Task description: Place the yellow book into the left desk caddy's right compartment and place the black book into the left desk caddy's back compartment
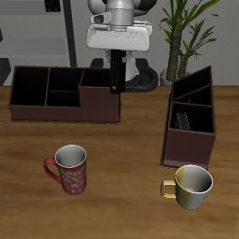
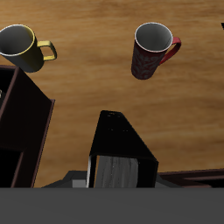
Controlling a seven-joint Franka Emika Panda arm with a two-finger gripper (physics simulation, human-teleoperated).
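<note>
Your claw [image 1: 115, 65] was clenched on the black book [image 1: 115, 80], which hung below it, upright and clear of the tabletop [image 1: 121, 196], long axis pointing down. In the wrist view the book's pale page edges faced the camera and its spine ran away from the claw toward the mugs. The box just beside the claw was the long-side caddy [image 1: 63, 93], not your target. The left desk caddy [image 1: 189, 140] stood well apart from the claw, off on the yellow mug's [image 1: 191, 185] side and nearer the tabletop's front edge. A pale striped thing, probably the yellow book [image 1: 182, 120], lay in its large section. The move turned on that sideways gap: you had to carry the book across before lowering it, and I judged the smaller split sections at the caddy's far end to be where it belonged.
</note>
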